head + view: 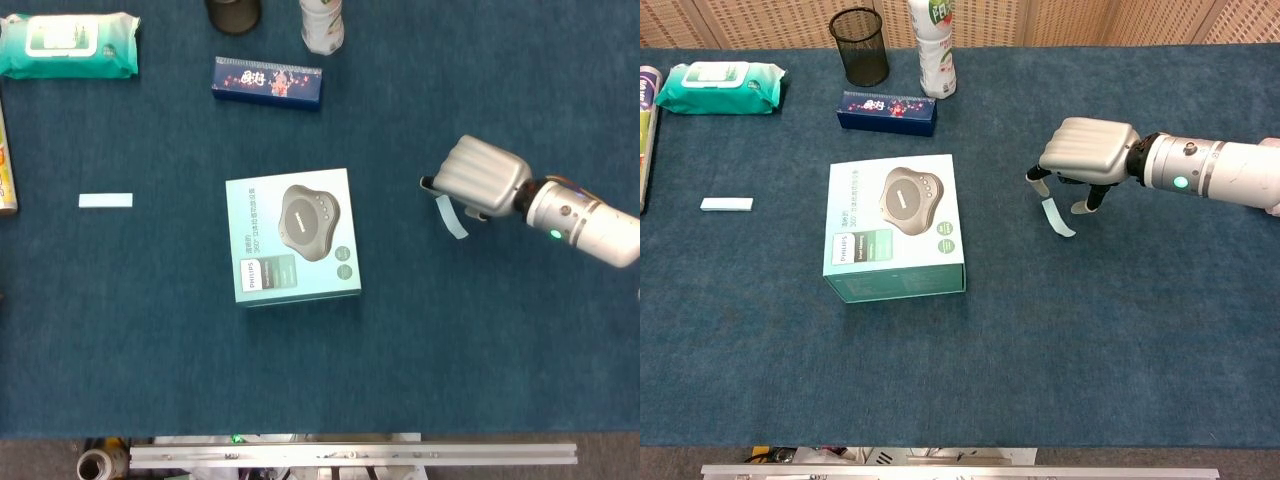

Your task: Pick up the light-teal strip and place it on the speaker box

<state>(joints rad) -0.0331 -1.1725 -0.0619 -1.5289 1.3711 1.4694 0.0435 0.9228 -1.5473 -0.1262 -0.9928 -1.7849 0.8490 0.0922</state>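
The light-teal strip (451, 215) (1058, 217) lies flat on the blue cloth, right of the speaker box (295, 235) (895, 225), a mint carton with a grey speaker printed on top. My right hand (480, 178) (1087, 152) hovers palm-down just over the strip's far end, its fingertips (1037, 183) apart on either side, and I see nothing held in it. A wide gap of cloth separates the strip from the box. My left hand shows in neither view.
A small white strip (106, 200) (726, 204) lies far left. Along the back stand a wipes pack (68, 45) (720, 87), a dark blue carton (267, 82) (886, 112), a bottle (322, 25) (931, 45) and a mesh cup (860, 46).
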